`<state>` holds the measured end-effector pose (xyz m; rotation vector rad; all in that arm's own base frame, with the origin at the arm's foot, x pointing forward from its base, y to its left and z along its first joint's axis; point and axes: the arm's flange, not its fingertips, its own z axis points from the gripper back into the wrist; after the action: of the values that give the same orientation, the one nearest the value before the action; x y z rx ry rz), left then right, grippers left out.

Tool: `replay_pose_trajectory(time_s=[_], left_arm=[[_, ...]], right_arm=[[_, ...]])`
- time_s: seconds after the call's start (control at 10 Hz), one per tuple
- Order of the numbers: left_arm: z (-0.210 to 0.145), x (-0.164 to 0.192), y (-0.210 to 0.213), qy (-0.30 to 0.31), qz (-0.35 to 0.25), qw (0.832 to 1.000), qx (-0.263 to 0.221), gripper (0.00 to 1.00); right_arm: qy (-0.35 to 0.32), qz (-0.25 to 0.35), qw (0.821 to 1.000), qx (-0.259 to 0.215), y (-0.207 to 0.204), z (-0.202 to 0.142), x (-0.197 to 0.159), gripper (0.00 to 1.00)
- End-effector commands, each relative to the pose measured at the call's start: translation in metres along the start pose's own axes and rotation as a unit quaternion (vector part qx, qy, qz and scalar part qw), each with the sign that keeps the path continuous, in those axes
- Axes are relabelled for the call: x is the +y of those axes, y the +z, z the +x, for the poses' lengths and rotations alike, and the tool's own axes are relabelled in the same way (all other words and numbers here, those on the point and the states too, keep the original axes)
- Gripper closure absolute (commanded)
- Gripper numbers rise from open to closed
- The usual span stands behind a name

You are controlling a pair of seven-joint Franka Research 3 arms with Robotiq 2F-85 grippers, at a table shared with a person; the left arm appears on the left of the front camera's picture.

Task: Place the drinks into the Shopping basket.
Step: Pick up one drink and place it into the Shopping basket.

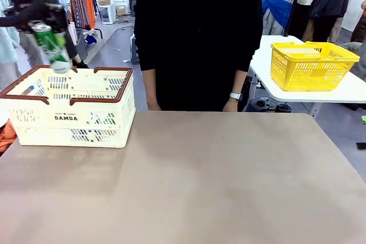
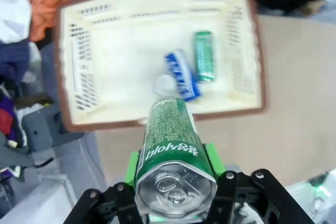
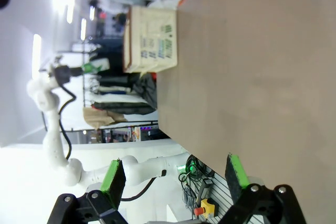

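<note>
1. The left gripper (image 1: 44,27) hangs above the near-left part of the Shopping basket (image 1: 86,121), clamped on a green drink can (image 1: 52,47); in the front view the can tilts, silver top up toward the gripper, lower end blurred just over the brown rim.
2. In the left wrist view the held green can (image 2: 170,140) points down toward the basket (image 2: 105,56), its silver top nearest the camera; the green pads (image 2: 131,167) press against both sides of the can; white lettering runs across its body.
3. Inside the basket, seen from the left wrist, a second green can (image 2: 203,56) lies on its side near the right wall; a blue-and-white can (image 2: 181,74) lies just beside it, slanted; a pale round shape next to the blue can is too blurred to tell.
4. The basket stands at the far-left corner of the brown table (image 1: 189,181); black "DAMDA" lettering shows on its near side; its brown handles are folded down along the rim.
5. The right gripper (image 3: 173,174) holds nothing, its green-padded fingers spread wide over the table edge (image 3: 252,77); the basket (image 3: 152,40) shows far off in that view, with the left arm (image 3: 50,108) above it.
6. A person in black (image 1: 197,38) stands at the far side of the table, hands at its edge; a yellow mesh basket (image 1: 311,64) sits on a white table behind to the right.
</note>
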<state>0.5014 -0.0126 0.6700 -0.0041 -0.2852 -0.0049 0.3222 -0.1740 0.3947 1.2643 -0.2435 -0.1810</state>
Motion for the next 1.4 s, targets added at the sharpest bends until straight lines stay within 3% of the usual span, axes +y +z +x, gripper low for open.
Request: replay_pose_trajectory(time_s=[0.0,0.1,0.3,0.4,0.9,1.0,1.3], left_arm=[[0.014,0.027,-0.034,0.002,0.04,0.999,0.018,1.0],[0.014,0.05,-0.05,0.034,0.067,0.997,0.029,1.0],[0.012,0.066,-0.057,0.062,0.026,0.998,0.0,1.0],[0.019,0.068,-0.065,0.033,0.052,0.998,0.031,1.0],[0.02,0.067,-0.072,0.038,0.047,0.998,0.034,1.0],[0.035,0.073,-0.082,-0.019,0.028,0.999,0.026,1.0],[0.058,0.079,-0.127,-0.051,0.013,0.998,0.037,1.0]], right_arm=[[-0.003,-0.001,1.0,0.005,0.002,0.0,0.005,0.0],[-0.003,-0.001,1.0,0.005,0.002,0.0,0.005,0.0],[-0.003,-0.001,1.0,0.005,0.002,0.0,0.005,0.0],[-0.003,-0.001,1.0,0.005,0.002,0.0,0.005,0.0],[-0.003,-0.001,1.0,0.005,0.002,0.0,0.005,0.0],[-0.003,-0.001,1.0,0.005,0.002,0.0,0.005,0.0],[-0.003,-0.001,1.0,0.005,0.002,0.0,0.005,0.0]])
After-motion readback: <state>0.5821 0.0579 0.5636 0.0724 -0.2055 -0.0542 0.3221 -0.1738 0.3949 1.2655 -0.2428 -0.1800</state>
